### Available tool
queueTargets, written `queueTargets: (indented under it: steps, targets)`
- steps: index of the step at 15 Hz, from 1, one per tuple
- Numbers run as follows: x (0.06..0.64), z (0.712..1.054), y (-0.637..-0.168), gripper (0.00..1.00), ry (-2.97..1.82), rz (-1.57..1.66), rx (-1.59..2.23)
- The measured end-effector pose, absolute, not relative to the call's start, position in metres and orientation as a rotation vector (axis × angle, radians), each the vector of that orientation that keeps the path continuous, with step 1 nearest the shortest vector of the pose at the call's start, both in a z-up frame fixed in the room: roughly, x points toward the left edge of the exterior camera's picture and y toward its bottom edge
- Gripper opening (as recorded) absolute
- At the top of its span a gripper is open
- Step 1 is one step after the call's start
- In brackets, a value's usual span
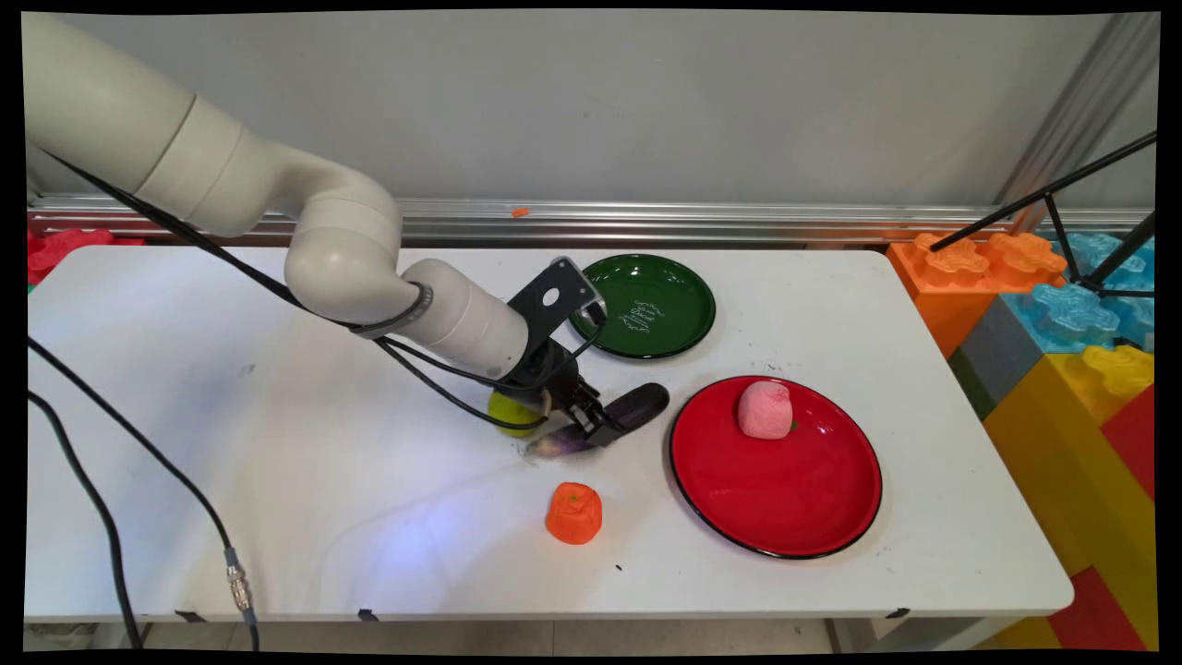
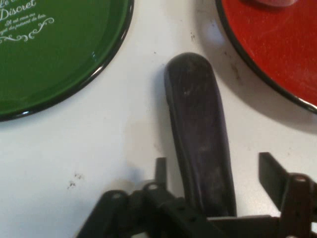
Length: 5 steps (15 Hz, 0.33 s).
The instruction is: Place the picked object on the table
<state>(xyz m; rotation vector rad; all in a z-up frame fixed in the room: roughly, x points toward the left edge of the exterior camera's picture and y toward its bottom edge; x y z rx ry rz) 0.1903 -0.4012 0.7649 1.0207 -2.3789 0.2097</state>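
Cables (image 1: 111, 517) hanging at far left over the white table (image 1: 277, 517). Near the middle, gripper (image 1: 591, 427) low over a dark purple eggplant (image 1: 637, 406), lying flat on the table between the two plates. In hand view, fingers (image 2: 270, 171) spread on both sides of the eggplant (image 2: 200, 144), with small gaps, not pressing it. Yellow-green ball (image 1: 512, 411) just behind the gripper's left side. Orange toy fruit (image 1: 573, 513) nearer, alone on the table. Green plate (image 1: 665, 319) farther back, with white lettering. Red plate (image 1: 785, 489) at right, carrying a pink fruit (image 1: 765, 409) on its far part.
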Motion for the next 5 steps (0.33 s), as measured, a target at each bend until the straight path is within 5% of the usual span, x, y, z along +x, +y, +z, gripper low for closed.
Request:
queueTargets:
  steps: [5]
  targets:
    - [0.1912, 0.7728, -0.4025, 1.00, -2.374, 0.200, 1.026]
